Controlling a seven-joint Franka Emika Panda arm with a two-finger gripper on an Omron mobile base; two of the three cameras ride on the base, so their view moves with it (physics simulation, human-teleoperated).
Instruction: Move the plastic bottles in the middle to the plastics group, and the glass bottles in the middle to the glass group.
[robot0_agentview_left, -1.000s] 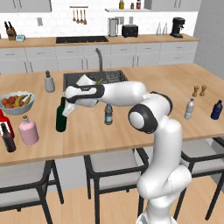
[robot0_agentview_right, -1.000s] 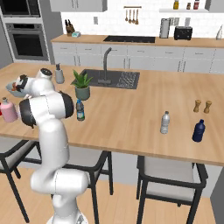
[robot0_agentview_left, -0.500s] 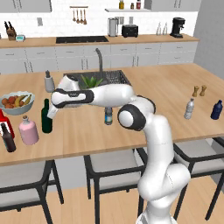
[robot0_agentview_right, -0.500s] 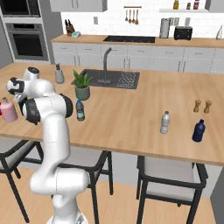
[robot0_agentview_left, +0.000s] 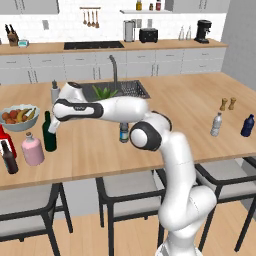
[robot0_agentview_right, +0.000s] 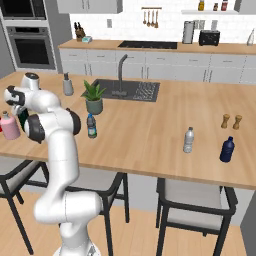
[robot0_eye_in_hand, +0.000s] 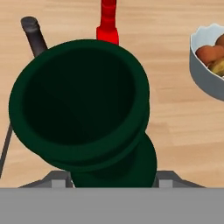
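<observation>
My gripper (robot0_agentview_left: 53, 126) is shut on the neck of the tall dark green wine bottle (robot0_agentview_left: 49, 137), which I hold upright just above the left end of the counter. In the hand view the green bottle (robot0_eye_in_hand: 83, 109) shows from above between my fingers. The squat pink bottle (robot0_agentview_left: 32, 150) is just left of it and nearer the counter's front. Further left are the red bottle (robot0_agentview_left: 4, 139) and the slim dark brown bottle (robot0_agentview_left: 9, 157). The small water bottle with the blue label (robot0_agentview_left: 123, 132) stands mid-counter. Far right are the greyish clear bottle (robot0_agentview_left: 216, 124) and the dark blue bottle (robot0_agentview_left: 247, 125).
A fruit bowl (robot0_agentview_left: 19, 116) sits close behind the green bottle. A soap dispenser (robot0_agentview_left: 55, 92), a potted plant (robot0_agentview_left: 103, 92) and the sink lie behind my arm. Two shakers (robot0_agentview_left: 227, 104) stand at the right. Stools line the counter's near edge.
My gripper carried the green wine bottle a short way left along the counter, to beside the pink bottle. Over the last half second it hardly moved.
</observation>
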